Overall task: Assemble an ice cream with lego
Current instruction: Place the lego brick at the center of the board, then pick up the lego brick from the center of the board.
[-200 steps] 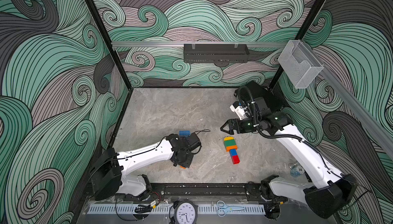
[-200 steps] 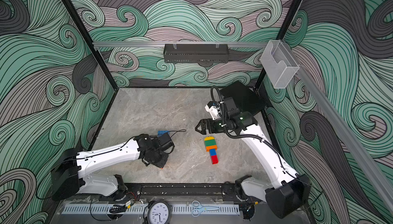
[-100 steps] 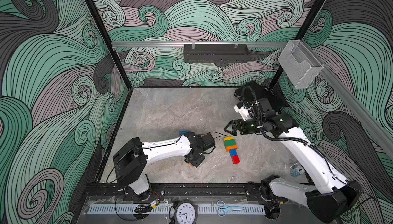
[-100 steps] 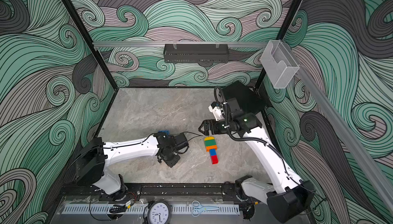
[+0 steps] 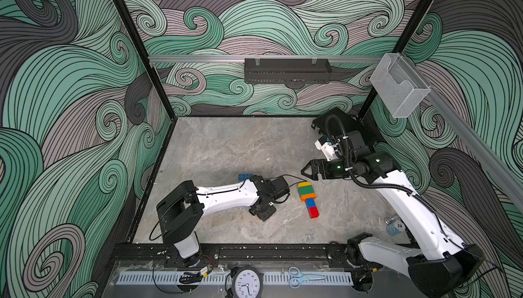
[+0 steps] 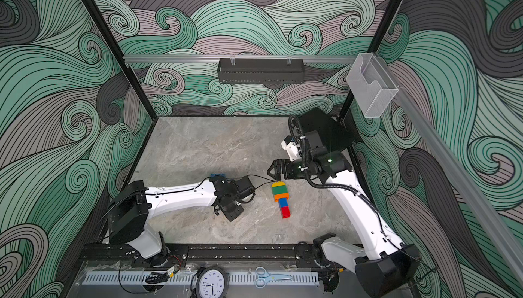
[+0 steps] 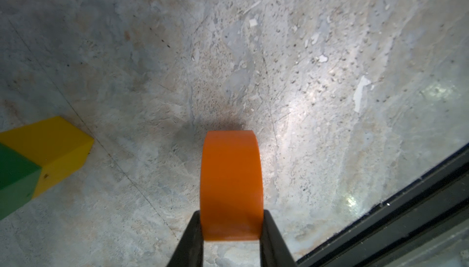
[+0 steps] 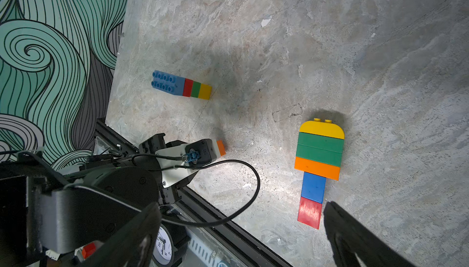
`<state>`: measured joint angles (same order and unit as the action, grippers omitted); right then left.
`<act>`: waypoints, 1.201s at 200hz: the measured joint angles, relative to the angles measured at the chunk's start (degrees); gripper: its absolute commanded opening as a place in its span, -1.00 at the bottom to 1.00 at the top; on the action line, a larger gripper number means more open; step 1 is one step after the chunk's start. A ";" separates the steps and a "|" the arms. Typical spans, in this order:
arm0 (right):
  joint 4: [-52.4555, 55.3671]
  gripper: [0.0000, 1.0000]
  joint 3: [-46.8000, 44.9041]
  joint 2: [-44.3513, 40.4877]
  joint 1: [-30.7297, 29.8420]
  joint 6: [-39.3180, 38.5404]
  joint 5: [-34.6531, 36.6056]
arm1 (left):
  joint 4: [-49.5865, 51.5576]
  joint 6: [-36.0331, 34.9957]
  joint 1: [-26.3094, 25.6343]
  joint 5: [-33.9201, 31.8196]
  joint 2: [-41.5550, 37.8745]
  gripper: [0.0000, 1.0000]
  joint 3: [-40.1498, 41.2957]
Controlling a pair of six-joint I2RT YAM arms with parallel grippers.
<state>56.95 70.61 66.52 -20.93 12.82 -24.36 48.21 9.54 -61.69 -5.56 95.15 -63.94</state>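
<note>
Two grippers: left gripper (image 5: 261,213) clamped on an orange brick (image 7: 231,184); right gripper (image 5: 304,170) spread wide, holding nothing.
Left gripper, close up: black fingers (image 7: 189,240) pressed to both flanks of the orange brick, its rounded face toward the wrist camera; tip pointed down, low over the marbled table (image 5: 226,146); contact with the surface not clear.
Ice cream model (image 5: 306,194): flat on the table between the two grippers, nearer the right one, just off its fingertips on the rail side; well clear of the left gripper's load.
Build order: yellow round-topped cap, two green layers, one orange layer, then narrow blue and red bricks as the stick; red end farthest from the right gripper.
Four-brick stack (image 8: 181,88): blue, red, green, yellow in a row, lying on its side across the left arm from the rail; only the blue end (image 6: 218,175) showing past the arm in both top views; yellow end (image 7: 50,146) near the gripped brick, not touching.
Right gripper, close up: dark fingers (image 8: 355,240) at the edges of the wrist view, set wide apart.
Front rail (image 5: 254,252): just beyond the left gripper, with a clock (image 5: 247,283) and scissors (image 5: 304,276) on its outer side.
</note>
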 measured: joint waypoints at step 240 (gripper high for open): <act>-4.35 0.99 -4.98 4.33 -12.31 -8.00 4.59 | 11.34 14.01 -0.50 -8.17 -25.97 0.67 -3.87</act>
<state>52.60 65.63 70.85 -33.23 4.82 -19.77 59.55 23.55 -62.19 -13.74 69.19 -67.81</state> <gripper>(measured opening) 0.994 0.828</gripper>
